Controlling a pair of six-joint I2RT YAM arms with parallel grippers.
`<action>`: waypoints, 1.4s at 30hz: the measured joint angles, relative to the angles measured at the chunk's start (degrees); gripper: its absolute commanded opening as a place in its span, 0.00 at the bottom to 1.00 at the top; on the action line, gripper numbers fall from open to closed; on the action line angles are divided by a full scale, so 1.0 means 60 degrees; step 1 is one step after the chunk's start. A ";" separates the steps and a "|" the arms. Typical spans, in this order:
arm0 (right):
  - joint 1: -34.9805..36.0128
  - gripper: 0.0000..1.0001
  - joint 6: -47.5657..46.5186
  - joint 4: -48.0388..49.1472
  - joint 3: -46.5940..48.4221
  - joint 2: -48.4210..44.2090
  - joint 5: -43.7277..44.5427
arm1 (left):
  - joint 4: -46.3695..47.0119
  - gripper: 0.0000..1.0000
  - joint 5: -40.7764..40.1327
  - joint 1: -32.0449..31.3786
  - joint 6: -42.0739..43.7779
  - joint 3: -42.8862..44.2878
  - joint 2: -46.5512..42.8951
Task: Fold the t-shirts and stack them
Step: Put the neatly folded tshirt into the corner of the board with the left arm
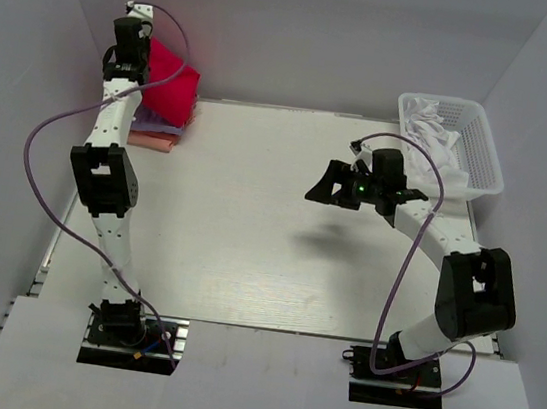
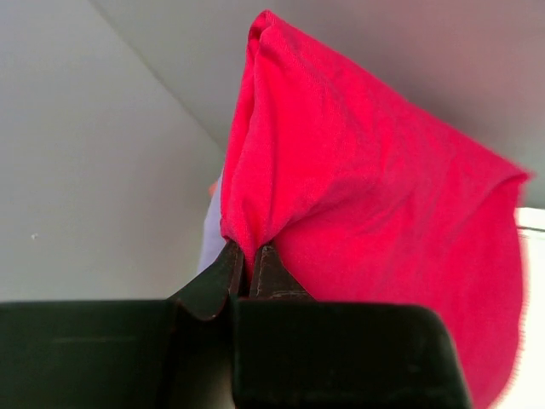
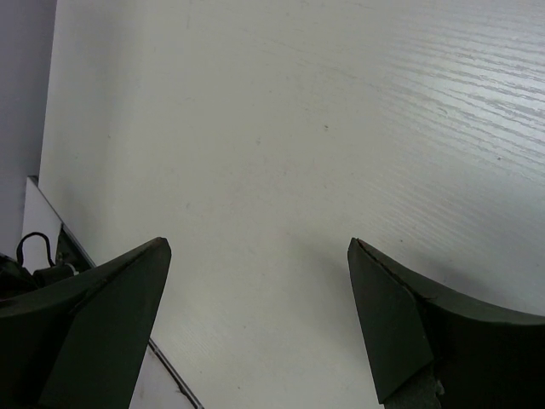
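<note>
1. At the far-left corner of the table [image 1: 248,242], the left gripper [image 2: 249,253] has its jaws pressed together on a small bunch of the red t-shirt [image 2: 358,204], which hangs lifted above the lavender t-shirt [image 1: 153,126] and the salmon-pink t-shirt [image 1: 153,142]. The pinch takes little cloth, so a quick swing could pull the fabric free.
2. The red t-shirt hangs as a folded, fairly flat panel, gathered only at the pinch. If lowered like this, it would likely land fairly flat and still folded.
3. Its lower edge hangs close to the two shirts beneath. Dragging it sideways could catch them and skew the stack or push it towards the wall.
4. The left arm is stretched far out, close to the corner walls. It has little room for a wide motion, and the cloth or wrist could brush the wall.
5. The right gripper [image 3: 260,247] hovers with jaws spread wide above bare table, well apart from the shirt. With only one hold, the cloth cannot be spread taut.
6. The right arm is near the white basket [image 1: 489,152]; a careless reach could knock it.
</note>
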 measured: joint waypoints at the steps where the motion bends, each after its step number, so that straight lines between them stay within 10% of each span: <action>1: 0.0004 0.90 0.0011 0.0000 0.0044 0.0091 0.0000 | 0.0058 0.00 0.0033 0.0120 0.0004 0.0000 0.0098; 5: 0.0004 0.90 0.0058 -0.0026 0.0219 0.0350 -0.0007 | 0.0197 0.00 0.0186 0.0583 0.0000 -0.0379 0.0437; 8: 0.0004 0.90 0.0117 -0.0058 0.0448 0.0517 -0.0087 | 0.0306 0.50 0.0244 0.0867 0.0007 -0.0510 0.0765; 9: 0.0004 0.90 0.0127 -0.0058 0.0539 0.0594 -0.0127 | 0.0364 0.89 0.0248 0.0947 0.0073 -0.0514 0.0860; 10: 0.0004 0.90 0.0149 -0.0055 0.0612 0.0656 -0.0153 | 0.0415 0.98 0.0211 0.1016 0.0098 -0.0532 0.0973; 31: 0.0015 0.90 0.0135 -0.0080 0.0652 0.0874 -0.0532 | 0.0597 1.00 0.1701 0.0736 -0.1810 -0.1577 0.0539; 42: 0.0015 0.90 -0.0233 -0.0437 -0.0765 -0.1632 -0.0095 | 0.0488 0.97 0.2732 -0.0229 -0.2940 -0.2794 -0.1195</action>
